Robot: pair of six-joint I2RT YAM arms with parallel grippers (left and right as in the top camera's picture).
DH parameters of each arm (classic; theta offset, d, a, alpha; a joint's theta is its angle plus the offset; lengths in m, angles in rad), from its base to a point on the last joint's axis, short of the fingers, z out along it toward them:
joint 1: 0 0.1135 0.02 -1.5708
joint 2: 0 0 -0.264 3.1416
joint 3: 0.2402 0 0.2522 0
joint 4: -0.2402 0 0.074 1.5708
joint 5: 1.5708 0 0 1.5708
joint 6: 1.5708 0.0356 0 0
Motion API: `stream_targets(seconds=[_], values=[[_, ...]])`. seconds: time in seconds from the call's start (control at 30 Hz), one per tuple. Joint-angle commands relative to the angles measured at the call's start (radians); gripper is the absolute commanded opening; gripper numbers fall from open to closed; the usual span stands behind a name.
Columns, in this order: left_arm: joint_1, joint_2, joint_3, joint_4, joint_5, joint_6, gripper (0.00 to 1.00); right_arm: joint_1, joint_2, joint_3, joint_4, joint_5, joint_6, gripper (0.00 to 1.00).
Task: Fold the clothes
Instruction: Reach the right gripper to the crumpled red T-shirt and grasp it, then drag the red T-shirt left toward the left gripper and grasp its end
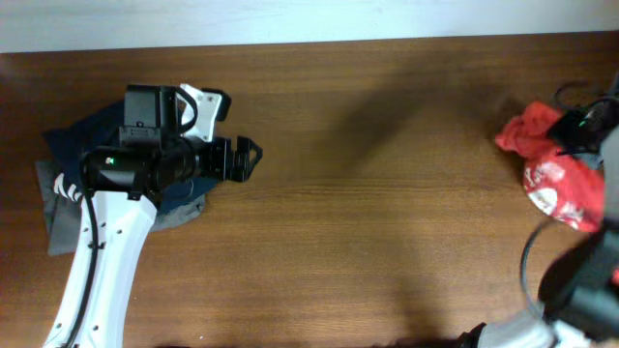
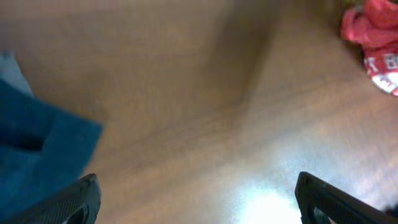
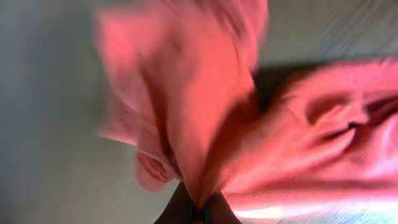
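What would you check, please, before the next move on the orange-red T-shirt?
1. Right tool shut on T-shirt fabric: ok.
2. Only one layer pinched: cannot tell, the wrist view is blurred.
3. T-shirt spread flat: not ok, it is bunched at the right end of the table.
4. Left tool open and empty: ok.
5. Left tool close to the T-shirt: not ok, it is at the far left by the navy garment and grey garment.

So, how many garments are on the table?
3: a navy garment and a grey garment overlapping at the left; the red T-shirt crumpled at the right edge. Others may be hidden under them.
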Motion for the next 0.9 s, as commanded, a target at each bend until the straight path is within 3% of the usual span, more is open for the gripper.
stream_targets(seconds=[0.0, 0.2, 0.47, 0.73, 0.87], values=[[-0.003, -0.012, 0.053, 0.032, 0.039, 0.016, 0.99, 0.050, -0.226, 0.012, 0.006, -0.089, -0.013, 0.05], [-0.003, -0.012, 0.097, 0.040, 0.087, 0.016, 0.99, 0.132, -0.436, 0.012, -0.003, -0.093, -0.086, 0.04], [-0.003, -0.012, 0.108, 0.037, 0.089, 0.016, 0.99, 0.279, -0.616, 0.012, -0.026, -0.240, -0.192, 0.05], [-0.003, -0.018, 0.134, 0.036, 0.072, 0.050, 0.99, 0.421, -0.626, 0.012, -0.025, -0.310, -0.309, 0.05], [-0.003, -0.042, 0.140, 0.033, -0.019, 0.050, 0.99, 0.478, -0.578, 0.002, -0.031, -0.473, -0.352, 0.05]])
